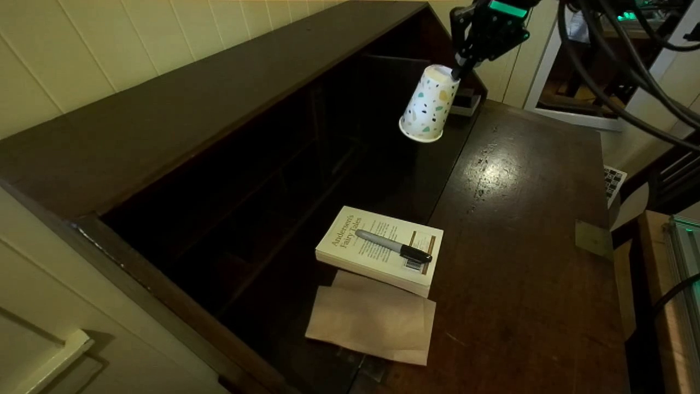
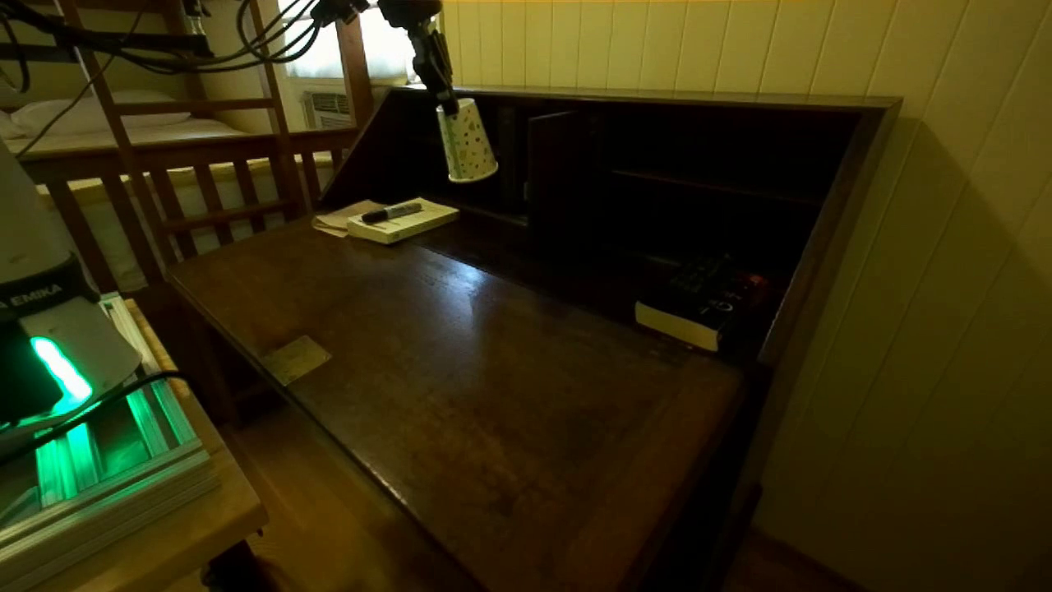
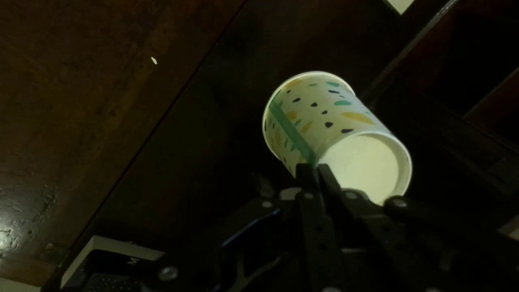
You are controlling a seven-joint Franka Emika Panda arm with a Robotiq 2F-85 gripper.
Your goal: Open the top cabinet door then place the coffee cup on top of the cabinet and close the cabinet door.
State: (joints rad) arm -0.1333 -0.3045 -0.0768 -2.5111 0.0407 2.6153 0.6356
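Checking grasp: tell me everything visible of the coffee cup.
Coffee cup: white, paper-looking, tapered, with green, yellow and dark flecks, a green side stripe, a lipped rim and a recessed base. It hangs upside down, tilted, in mid-air at the open front of the cabinet. The gripper pinches it at the base edge; nothing else visibly touches it. Inside hidden.

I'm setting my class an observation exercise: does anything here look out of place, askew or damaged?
The cup looks odd: the gripper holds it upside down and tilted, closed base up, though cups normally stand rim up. The desktop also looks scuffed where light glints off it.
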